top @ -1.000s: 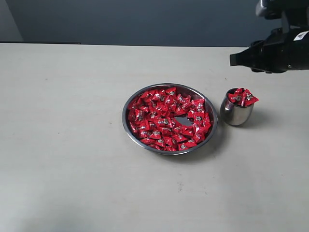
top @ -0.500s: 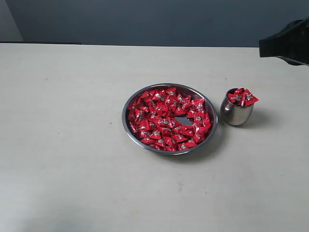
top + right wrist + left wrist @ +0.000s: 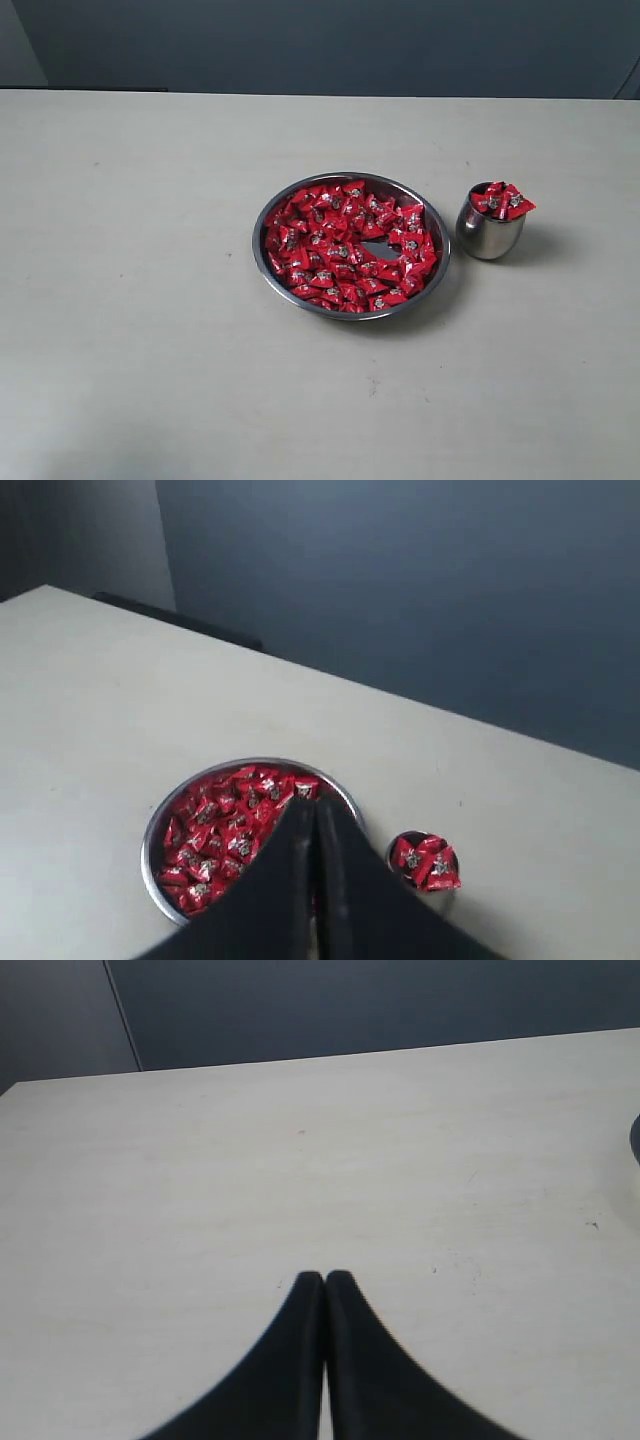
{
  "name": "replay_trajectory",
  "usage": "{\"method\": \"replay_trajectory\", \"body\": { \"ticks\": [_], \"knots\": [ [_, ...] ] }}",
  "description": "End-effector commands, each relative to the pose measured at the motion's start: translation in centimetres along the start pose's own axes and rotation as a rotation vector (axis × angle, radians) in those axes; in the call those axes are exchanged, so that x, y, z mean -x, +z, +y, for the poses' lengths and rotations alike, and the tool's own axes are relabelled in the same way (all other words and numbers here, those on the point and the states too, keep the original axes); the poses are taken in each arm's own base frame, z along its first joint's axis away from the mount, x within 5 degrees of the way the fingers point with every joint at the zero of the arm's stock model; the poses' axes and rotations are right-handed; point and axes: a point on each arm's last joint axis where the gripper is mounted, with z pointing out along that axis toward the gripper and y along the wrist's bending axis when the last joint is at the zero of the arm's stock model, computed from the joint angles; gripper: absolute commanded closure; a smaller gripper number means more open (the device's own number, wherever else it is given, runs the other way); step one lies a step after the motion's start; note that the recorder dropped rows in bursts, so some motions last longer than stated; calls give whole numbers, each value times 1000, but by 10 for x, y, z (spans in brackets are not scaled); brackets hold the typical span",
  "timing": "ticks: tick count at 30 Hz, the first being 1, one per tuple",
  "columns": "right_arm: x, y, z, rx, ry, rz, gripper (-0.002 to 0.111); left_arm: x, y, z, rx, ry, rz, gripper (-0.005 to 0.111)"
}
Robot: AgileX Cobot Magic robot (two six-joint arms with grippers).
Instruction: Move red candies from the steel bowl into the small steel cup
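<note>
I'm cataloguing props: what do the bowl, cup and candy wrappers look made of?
The steel bowl: polished metal, likely steel; rim glints. The small steel cup: same, mirror-like rounded body. The red candies: glossy wrappers, maybe foil or plastic, catching light.

A pale table (image 3: pixel 150 330) meets a dark wall (image 3: pixel 300 45).

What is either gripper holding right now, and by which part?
Nothing. The left gripper and the right gripper are both shut, fingers pressed together with nothing between them.

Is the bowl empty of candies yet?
No, red candies cover nearly all of the bowl, with only a small bare patch showing.
</note>
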Motion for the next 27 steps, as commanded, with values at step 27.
{"method": "replay_trajectory", "body": {
  "ticks": [27],
  "knots": [
    [-149,38,-24,-350,112,-233,108,3,-1,0,-4,1,-19,106]
  ]
}}
